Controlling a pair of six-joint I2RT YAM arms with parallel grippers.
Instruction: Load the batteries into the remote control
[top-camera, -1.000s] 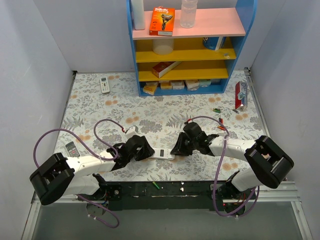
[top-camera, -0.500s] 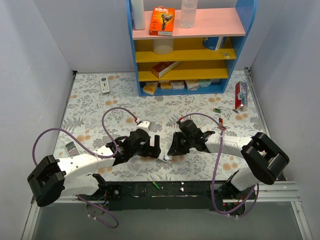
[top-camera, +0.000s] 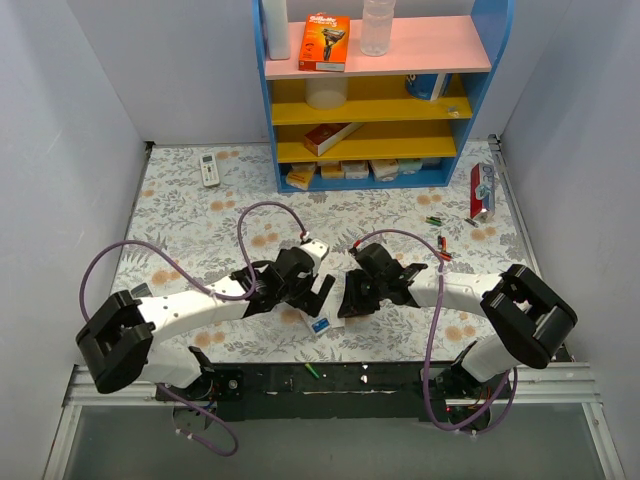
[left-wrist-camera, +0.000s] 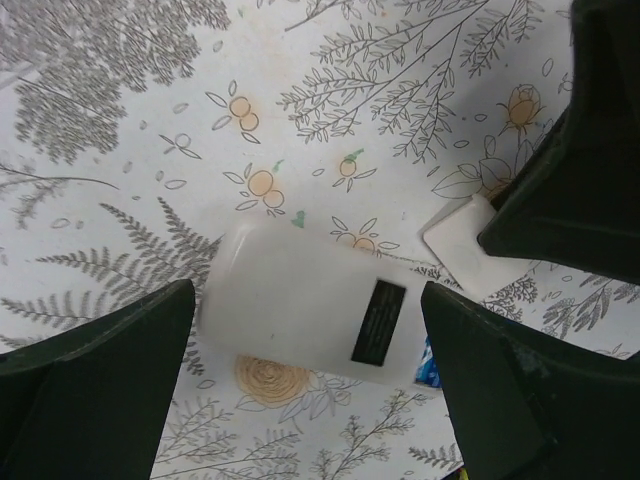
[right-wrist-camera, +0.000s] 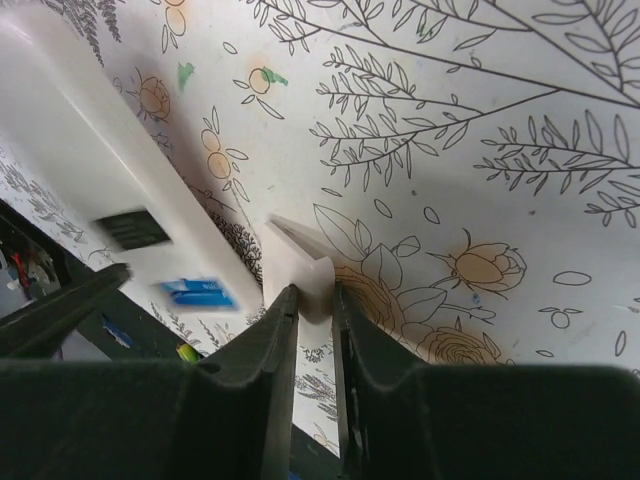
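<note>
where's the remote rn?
Top view, near-centre: the remote lies back-up on the table under the open left gripper, the right gripper beside it.

Remote control (top-camera: 316, 322) flat on floral table (top-camera: 200, 215)

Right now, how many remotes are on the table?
2. A face-down remote lies at front centre; a buttoned remote sits far left beside the shelf unit. Another may be hidden under the left arm.
</note>
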